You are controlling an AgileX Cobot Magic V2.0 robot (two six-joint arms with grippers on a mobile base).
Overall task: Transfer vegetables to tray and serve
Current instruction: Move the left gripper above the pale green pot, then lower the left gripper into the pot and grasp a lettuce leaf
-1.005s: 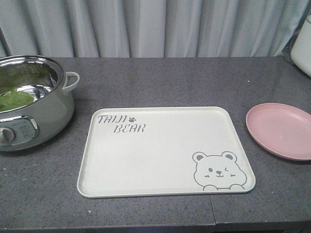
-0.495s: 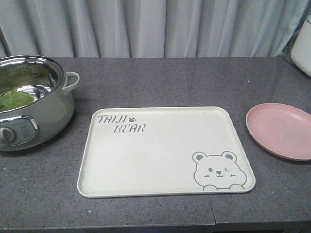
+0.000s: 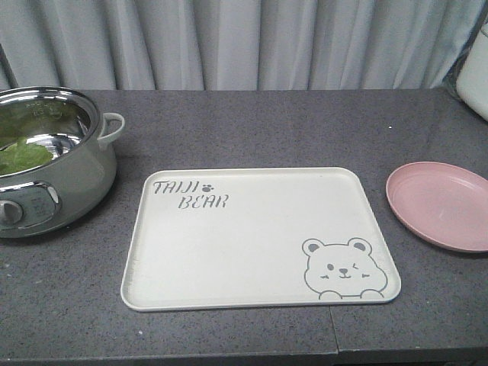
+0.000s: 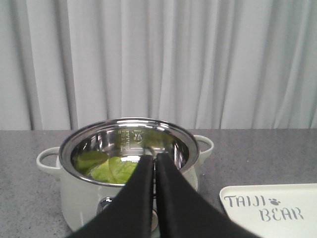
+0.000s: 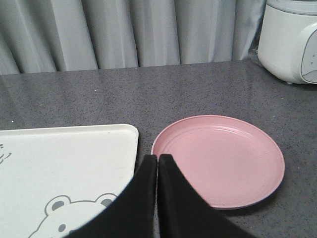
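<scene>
Pot [image 3: 53, 164]: left side cut off by the front view's edge.
Lettuce [image 3: 23, 156]: mostly hidden below the pot's rim.
Pink plate [image 3: 442, 202]: right edge cropped.
White appliance [image 3: 476, 72]: only a corner shows.
Tray [image 4: 270, 208]: cropped in both wrist views.
Dial [image 4: 105, 205]: partly behind the left end effector [image 4: 154, 159].
</scene>
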